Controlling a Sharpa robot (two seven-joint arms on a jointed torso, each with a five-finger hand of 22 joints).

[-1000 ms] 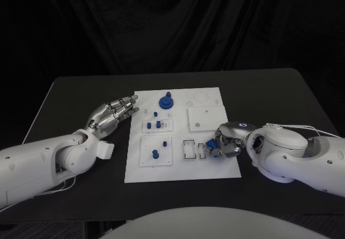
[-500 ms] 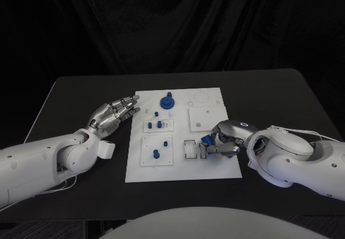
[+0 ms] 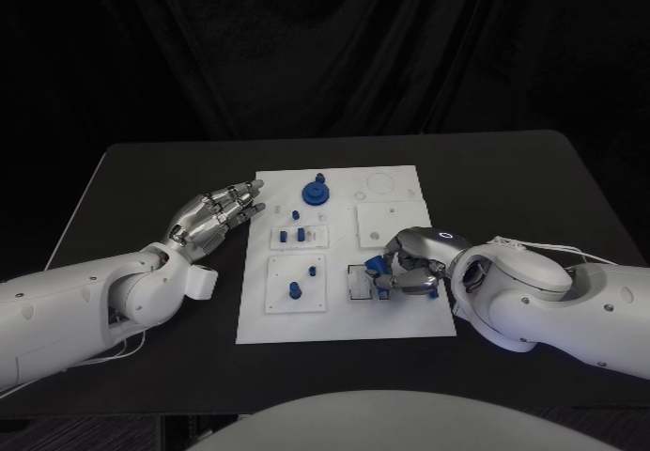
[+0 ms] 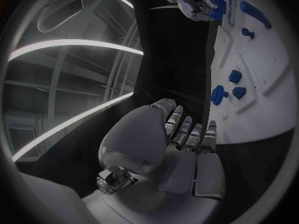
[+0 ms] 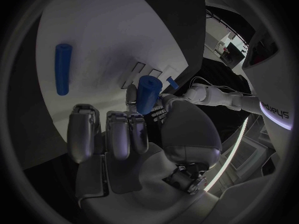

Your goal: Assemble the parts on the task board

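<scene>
Black table (image 3: 528, 178), dark curtain (image 3: 325, 66) hanging behind it

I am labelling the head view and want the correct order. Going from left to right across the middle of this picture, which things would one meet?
Left hand → task board → blue cylinder part held by the right hand, above the board's right half.
</scene>
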